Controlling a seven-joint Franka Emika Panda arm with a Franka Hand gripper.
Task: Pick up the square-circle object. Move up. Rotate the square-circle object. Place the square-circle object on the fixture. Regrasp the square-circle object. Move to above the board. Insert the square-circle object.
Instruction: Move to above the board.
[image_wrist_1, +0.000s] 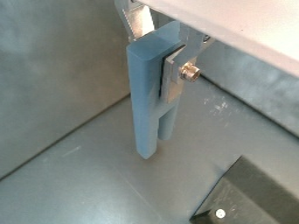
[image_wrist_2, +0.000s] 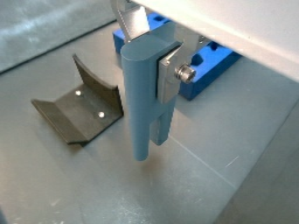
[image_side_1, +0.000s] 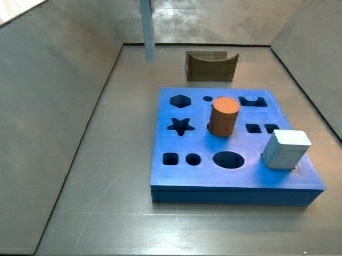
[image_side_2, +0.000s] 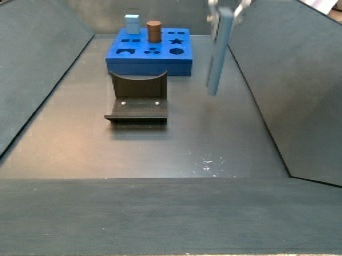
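My gripper (image_wrist_1: 158, 54) is shut on the upper end of the square-circle object (image_wrist_1: 149, 101), a slim pale blue-grey peg that hangs upright above the grey floor. In both wrist views one silver finger (image_wrist_2: 172, 72) presses its flat side and the other finger (image_wrist_2: 133, 21) shows behind its top. In a side view the peg (image_side_2: 215, 55) hangs in the air beside the fixture (image_side_2: 138, 103), apart from it. The fixture (image_wrist_2: 79, 109) is a dark open bracket of thin plates with a curved upper edge and stands empty. The blue board (image_side_1: 234, 150) with its dark cut-outs lies beyond the fixture.
An orange cylinder (image_side_1: 223, 116) and a stout pale cube (image_side_1: 285, 148) stand on the board. Grey sloping walls (image_side_2: 274, 90) enclose the floor on all sides. The peg (image_side_1: 147, 28) hangs close to one wall.
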